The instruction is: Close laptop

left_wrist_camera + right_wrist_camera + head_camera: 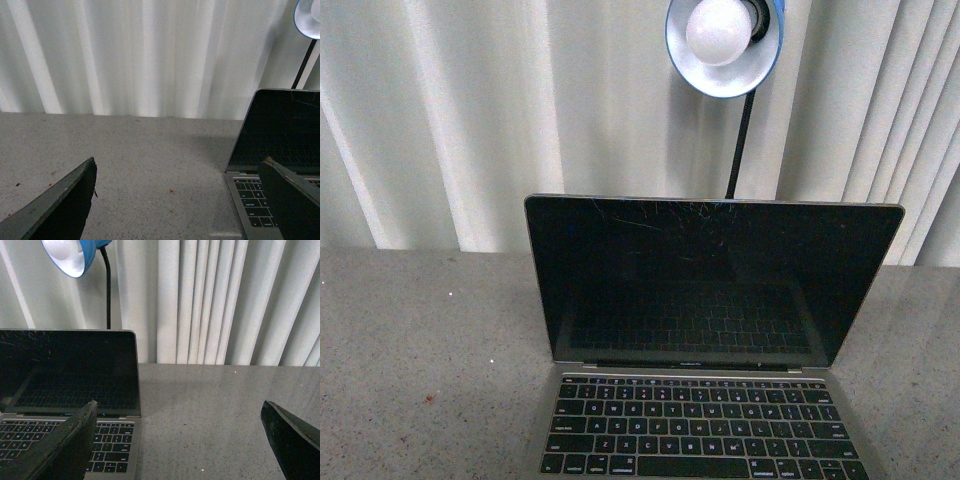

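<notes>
The laptop (710, 300) stands open in the middle of the grey table, its scratched black screen upright and its black keys facing me. Neither gripper shows in the front view. In the left wrist view the left gripper (182, 172) is open and empty above bare table, beside the laptop's (275, 135) left edge; one finger (290, 200) overlaps the keyboard. In the right wrist view the right gripper (180, 412) is open and empty beside the laptop's (70, 370) right edge; one finger (65, 440) overlaps the keys.
A blue desk lamp (725, 45) on a black stem hangs behind and above the screen. White vertical blinds (450, 120) close off the back. The speckled grey table (420, 350) stretches on both sides of the laptop.
</notes>
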Robot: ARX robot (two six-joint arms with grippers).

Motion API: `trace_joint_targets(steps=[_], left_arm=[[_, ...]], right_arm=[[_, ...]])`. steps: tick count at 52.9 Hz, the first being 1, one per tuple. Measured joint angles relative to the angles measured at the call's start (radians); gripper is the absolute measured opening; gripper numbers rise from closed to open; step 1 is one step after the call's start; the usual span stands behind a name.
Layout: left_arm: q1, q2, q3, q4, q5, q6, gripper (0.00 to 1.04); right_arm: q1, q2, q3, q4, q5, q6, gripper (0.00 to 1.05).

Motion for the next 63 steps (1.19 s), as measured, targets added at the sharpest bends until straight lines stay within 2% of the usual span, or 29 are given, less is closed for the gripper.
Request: trace_joint_targets(steps=[63], left_arm=[[0.0, 0.0, 0.0, 0.0, 0.0, 0.0, 0.98]], right_arm=[[0.0, 0.0, 0.0, 0.0, 0.0, 0.0, 0.97]])
